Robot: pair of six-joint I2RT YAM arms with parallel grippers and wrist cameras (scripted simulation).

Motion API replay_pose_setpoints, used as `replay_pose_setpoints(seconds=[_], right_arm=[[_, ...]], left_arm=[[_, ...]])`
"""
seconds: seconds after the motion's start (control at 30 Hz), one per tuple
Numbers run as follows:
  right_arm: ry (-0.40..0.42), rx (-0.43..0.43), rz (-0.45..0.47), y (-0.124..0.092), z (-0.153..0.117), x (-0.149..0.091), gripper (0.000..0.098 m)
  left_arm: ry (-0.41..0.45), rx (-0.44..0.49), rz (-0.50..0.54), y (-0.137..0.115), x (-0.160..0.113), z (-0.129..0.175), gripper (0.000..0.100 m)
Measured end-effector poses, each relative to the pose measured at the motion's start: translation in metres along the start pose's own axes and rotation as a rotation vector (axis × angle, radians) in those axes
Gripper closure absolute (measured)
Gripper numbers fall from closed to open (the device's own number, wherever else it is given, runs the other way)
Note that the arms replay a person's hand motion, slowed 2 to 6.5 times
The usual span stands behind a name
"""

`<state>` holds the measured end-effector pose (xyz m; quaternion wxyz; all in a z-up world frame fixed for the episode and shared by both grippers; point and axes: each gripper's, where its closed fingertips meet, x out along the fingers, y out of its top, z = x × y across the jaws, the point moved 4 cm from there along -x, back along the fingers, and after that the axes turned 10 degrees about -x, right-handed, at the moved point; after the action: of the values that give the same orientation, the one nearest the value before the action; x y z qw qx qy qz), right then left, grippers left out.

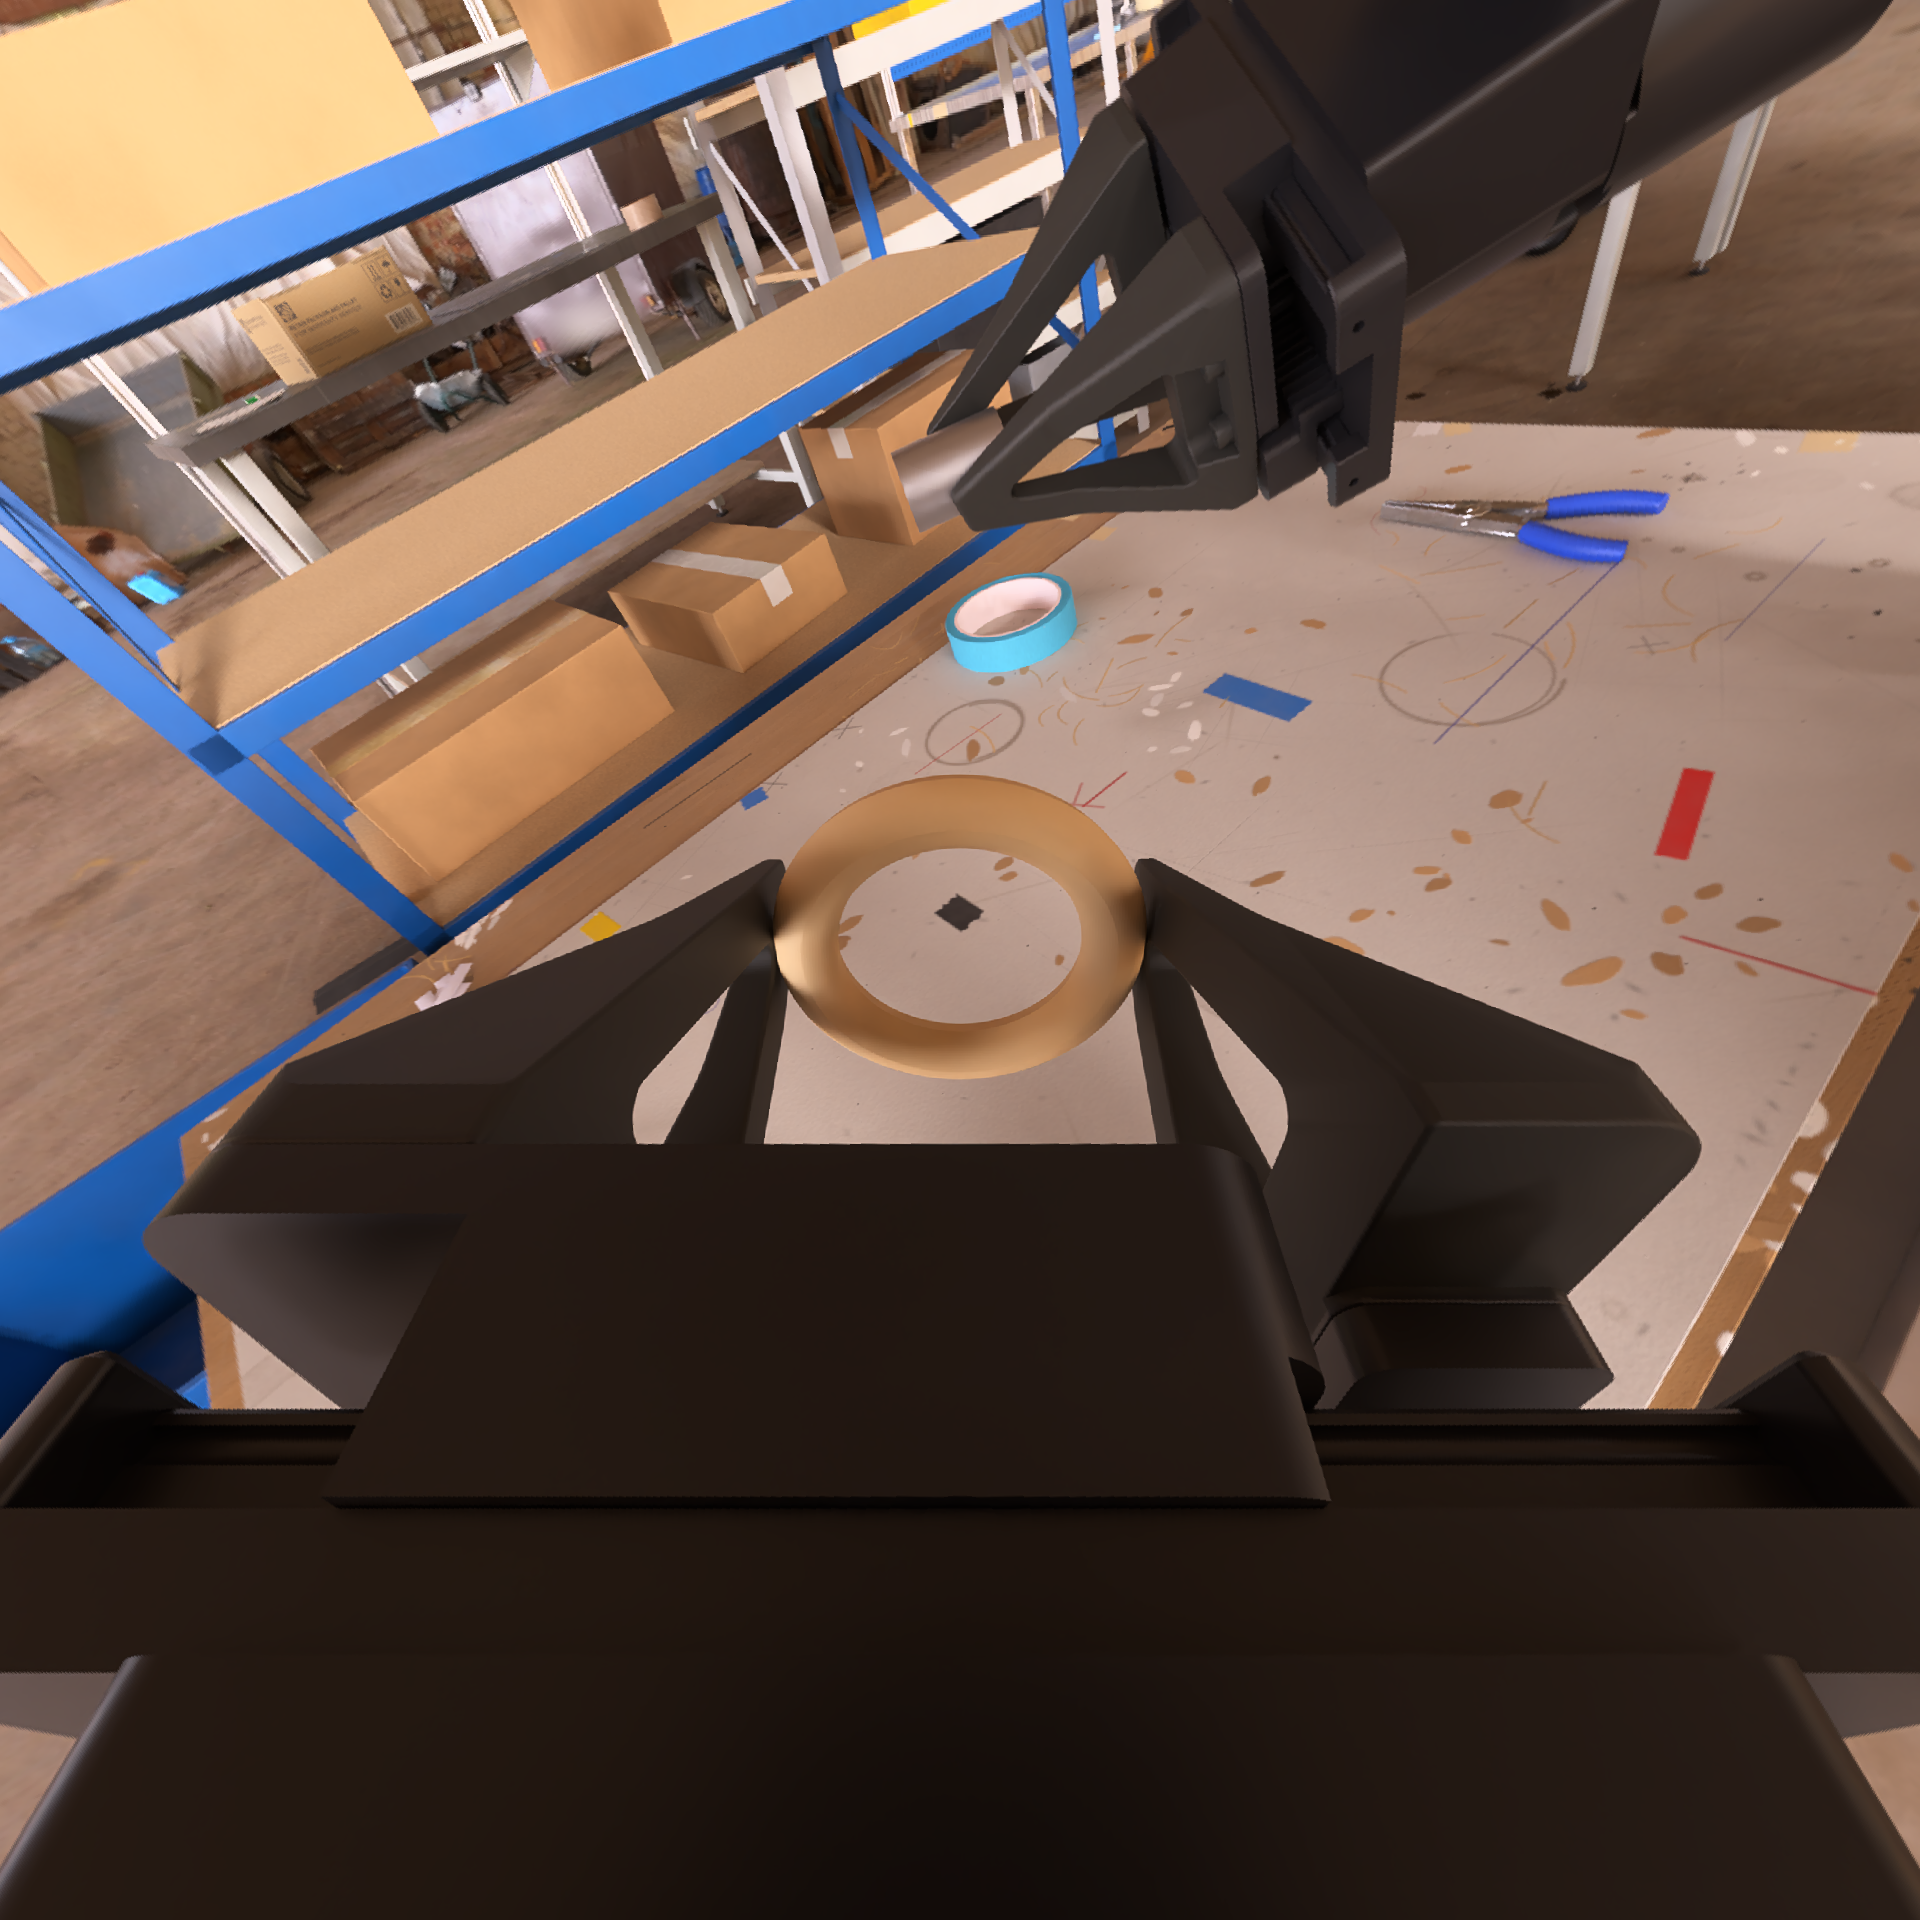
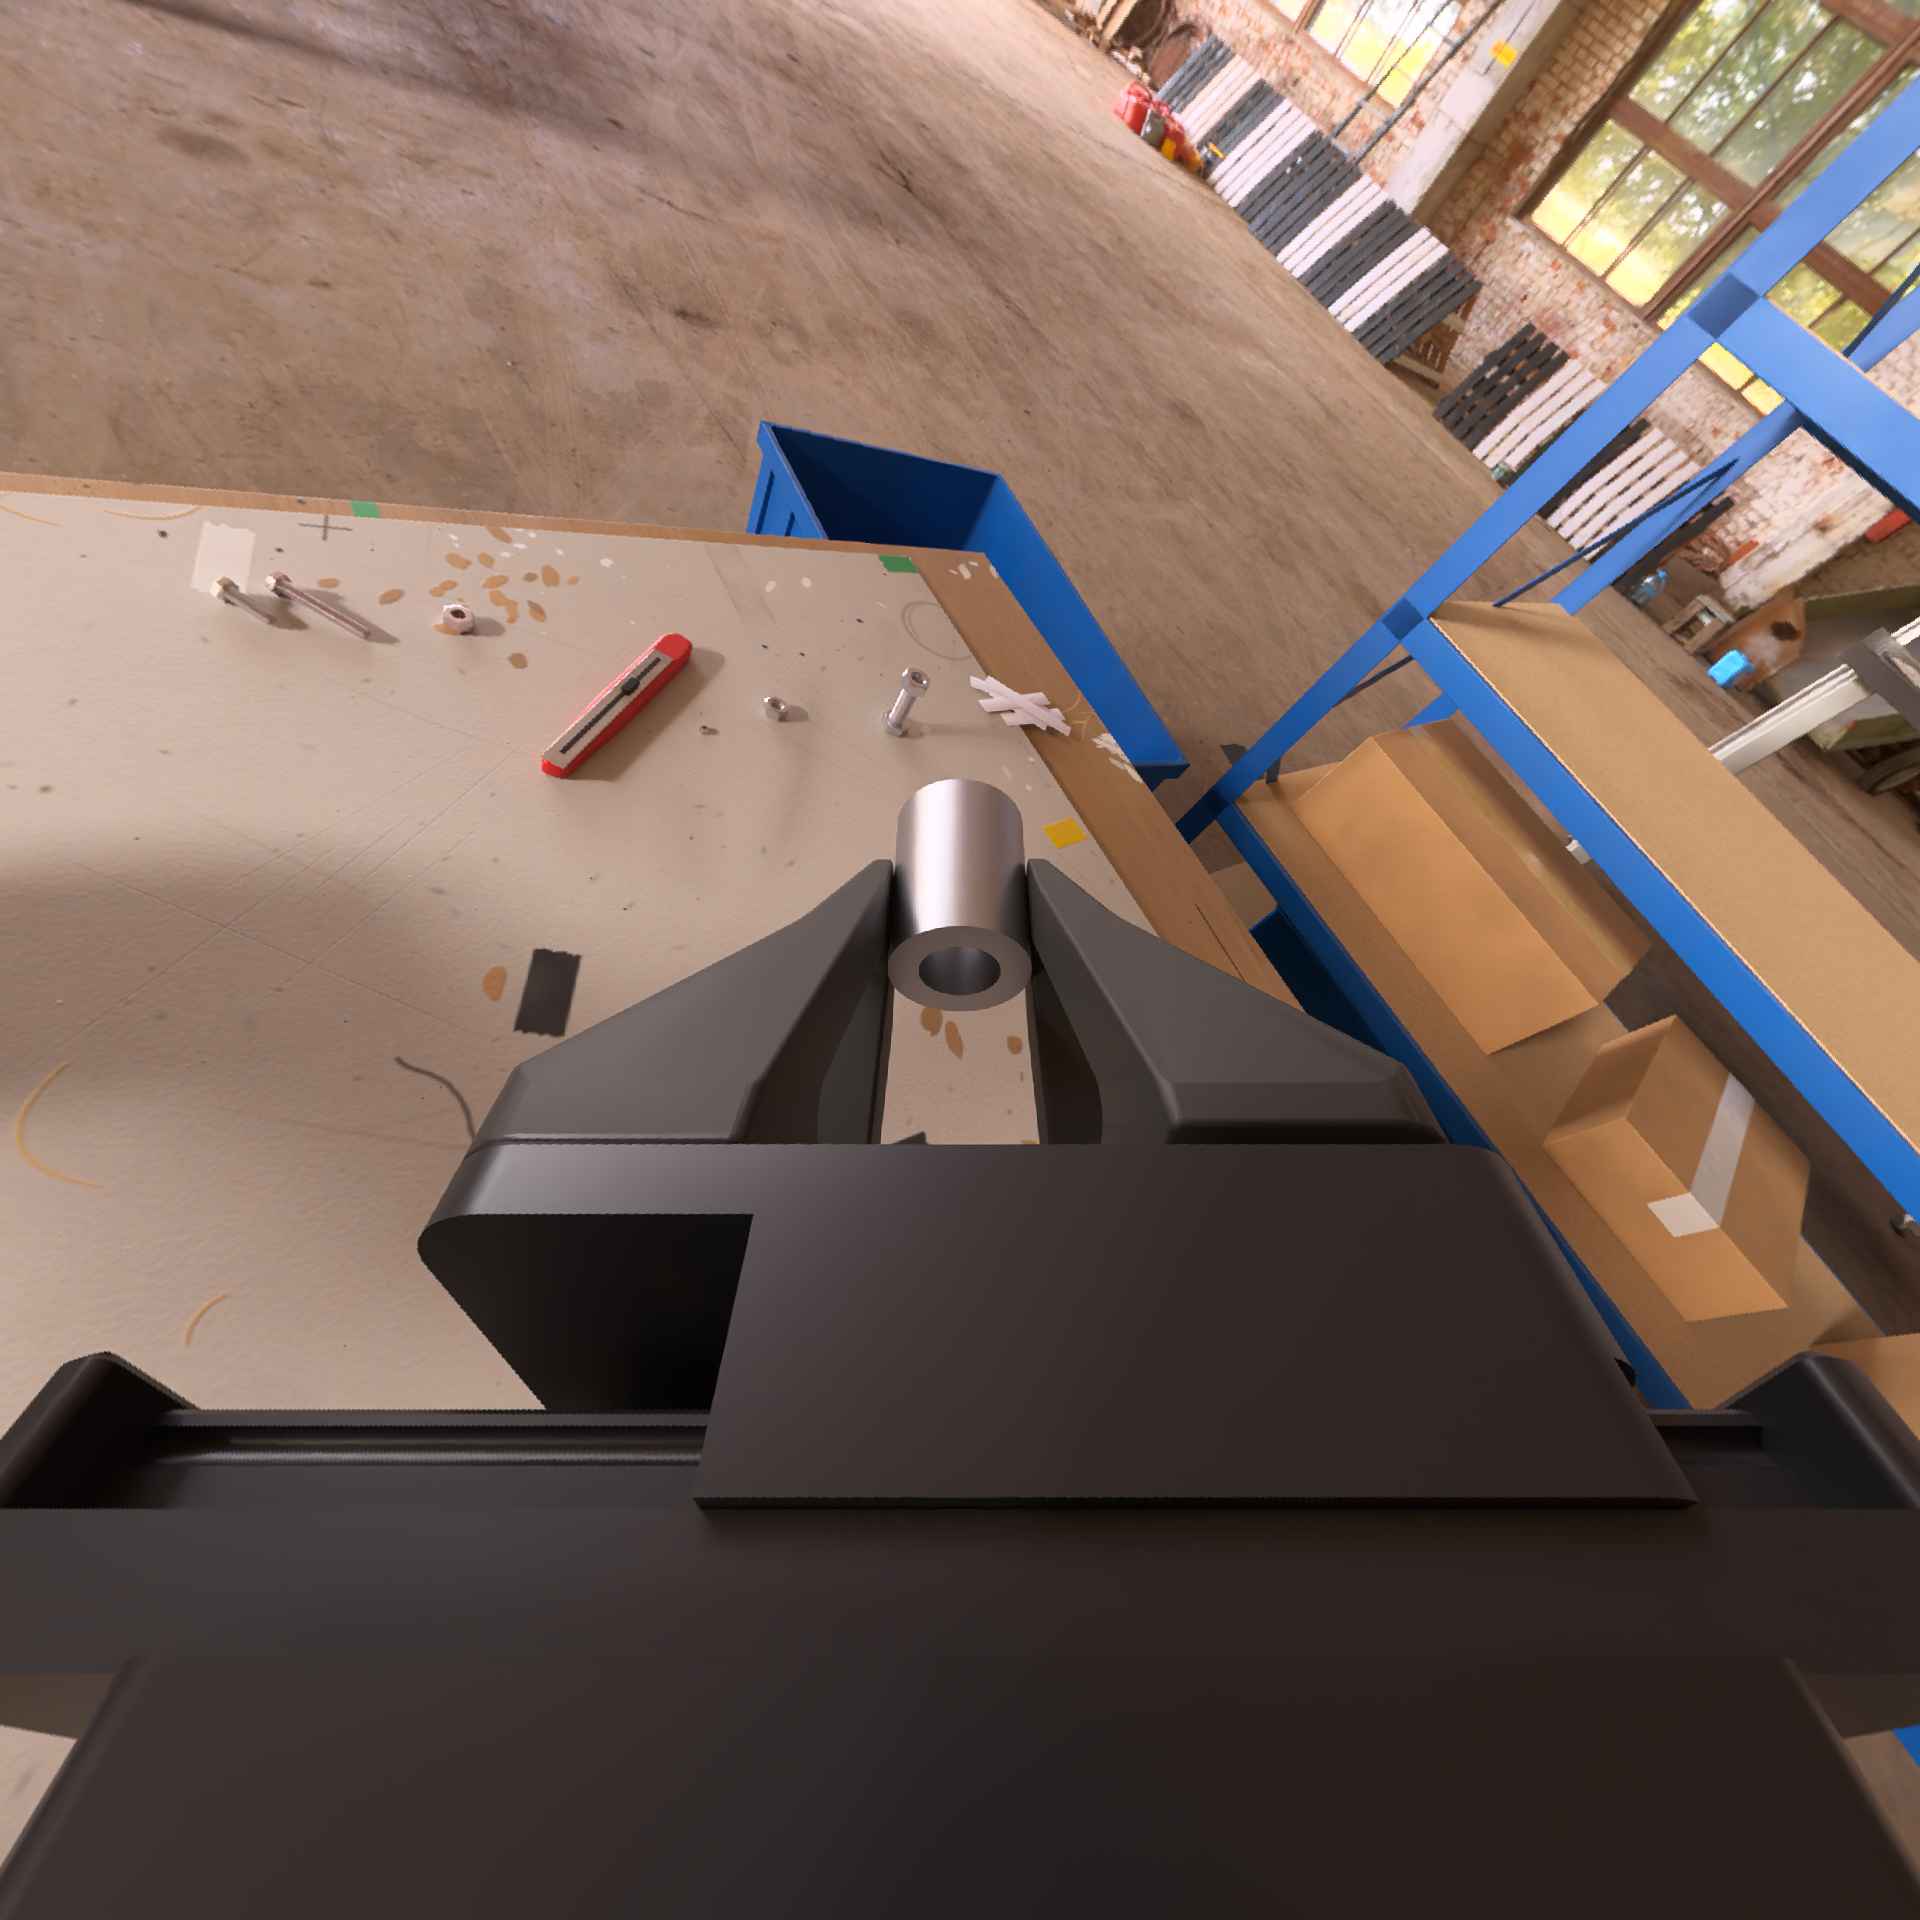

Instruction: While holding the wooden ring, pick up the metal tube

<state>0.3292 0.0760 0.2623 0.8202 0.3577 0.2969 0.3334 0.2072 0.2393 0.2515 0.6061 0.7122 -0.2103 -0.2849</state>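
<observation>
My left gripper [image 1: 958, 904] is shut on the tan wooden ring [image 1: 810, 935], which it holds by its two sides above the table. My right gripper [image 2: 958, 883] is shut on the short grey metal tube [image 2: 956, 862], lifted off the table with its open end toward the camera. The right gripper also shows in the left wrist view [image 1: 961, 473], up high, with the tube's end [image 1: 930, 478] sticking out past its fingertips.
On the worktable [image 1: 1455, 1039] lie a blue tape roll [image 1: 1010, 621] and blue-handled pliers [image 1: 1527, 517]. The right wrist view shows a red utility knife [image 2: 618, 704], bolts [image 2: 317, 606] and nuts [image 2: 457, 618]. Blue shelving [image 1: 582, 468] with cardboard boxes [image 1: 727, 603] stands past the table edge.
</observation>
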Motion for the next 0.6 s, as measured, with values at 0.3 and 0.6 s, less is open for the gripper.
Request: replay_pose_setpoints(seconds=[0.3,0.6], right_arm=[[0.032,0.014,0.052,0.003,-0.007,-0.003,0.0769],[0.057,0.011,0.082,0.009,-0.015,-0.004,0.0769]], left_arm=[[-0.098,-0.126,0.029,0.000,0.008,0.006,0.045],[-0.236,-0.279,0.006,-0.006,0.018,0.011,0.045]])
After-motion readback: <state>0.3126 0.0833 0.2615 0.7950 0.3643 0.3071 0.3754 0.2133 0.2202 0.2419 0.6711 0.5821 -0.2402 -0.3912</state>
